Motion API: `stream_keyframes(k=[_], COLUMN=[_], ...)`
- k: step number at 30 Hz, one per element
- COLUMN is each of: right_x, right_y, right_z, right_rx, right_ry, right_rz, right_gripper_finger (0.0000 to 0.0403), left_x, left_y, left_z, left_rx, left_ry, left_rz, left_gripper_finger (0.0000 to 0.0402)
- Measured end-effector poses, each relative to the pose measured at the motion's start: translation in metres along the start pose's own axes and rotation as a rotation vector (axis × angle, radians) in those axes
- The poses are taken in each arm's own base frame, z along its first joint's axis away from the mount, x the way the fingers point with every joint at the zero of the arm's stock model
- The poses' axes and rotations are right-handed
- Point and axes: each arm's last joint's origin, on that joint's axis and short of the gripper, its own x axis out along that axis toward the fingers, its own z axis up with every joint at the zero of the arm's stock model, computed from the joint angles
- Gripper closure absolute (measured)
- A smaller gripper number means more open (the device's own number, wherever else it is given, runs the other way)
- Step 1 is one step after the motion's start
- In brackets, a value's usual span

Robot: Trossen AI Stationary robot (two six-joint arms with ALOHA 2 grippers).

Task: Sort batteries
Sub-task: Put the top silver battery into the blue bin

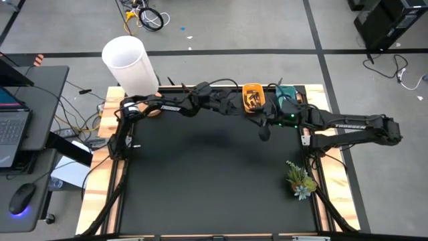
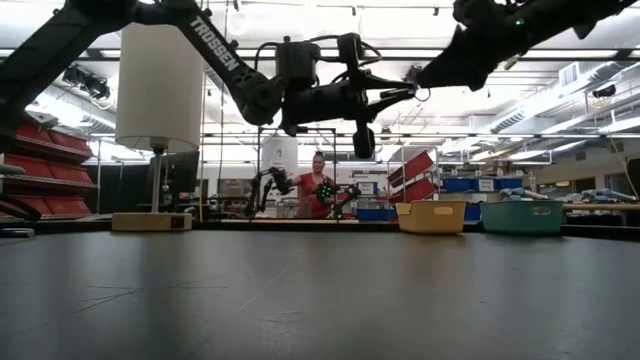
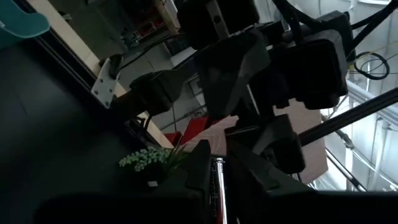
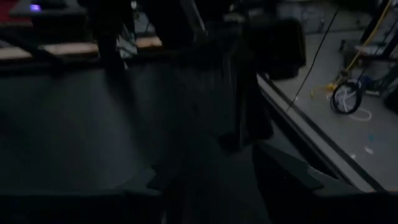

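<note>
Left pincer [image 3: 214,177] empty, raised at far bench edge by yellow tray [image 1: 253,98] | right pincer [image 1: 265,131] alongside, state unclear | step: arms raised, nothing carried | next: pick up a battery

a grey concrete floor [image 1: 221,27] crossed by dark tape lines surrounds the black tabletop [image 1: 214,181], which sits in a pale wooden frame [image 1: 93,194]. cables [image 1: 144,15] lie coiled on the floor beyond it. to one side stands a grey desk [image 1: 30,127] carrying a laptop [image 1: 10,130] and a mouse [image 1: 22,199] lit blue. seen level across the tabletop, the room is a large workshop with strip lights [image 2: 560,145] across the ceiling, red shelving [image 2: 40,175] along one wall and blue bins [image 2: 470,185] further back. a person in a red top [image 2: 322,190] stands at a far bench.
</note>
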Motion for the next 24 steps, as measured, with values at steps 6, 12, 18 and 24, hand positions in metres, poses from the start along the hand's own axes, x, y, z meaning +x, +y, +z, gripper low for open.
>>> stream_keyframes(k=[6, 12, 18, 24], right_x=[0.018, 0.034, 0.044, 0.047], right_y=[-0.002, 0.001, 0.002, 0.002], right_z=[-0.001, 0.001, 0.001, 0.002], right_rx=[-0.039, -0.099, -0.113, -0.125], right_ry=[-0.004, -0.047, -0.081, -0.093], right_rz=[-0.016, -0.003, -0.002, 0.003], right_gripper_finger=[0.0194, 0.0178, 0.0186, 0.0196], left_x=[0.0, -0.001, -0.001, -0.001], left_y=[0.0, -0.005, -0.01, -0.01], left_z=[0.0, 0.002, 0.004, 0.004], left_rx=[0.001, -0.004, 0.008, 0.004], left_ry=[0.006, 0.003, -0.008, 0.001], left_rz=[-0.004, -0.044, -0.086, -0.087], left_gripper_finger=[0.035, 0.0349, 0.0349, 0.0349])
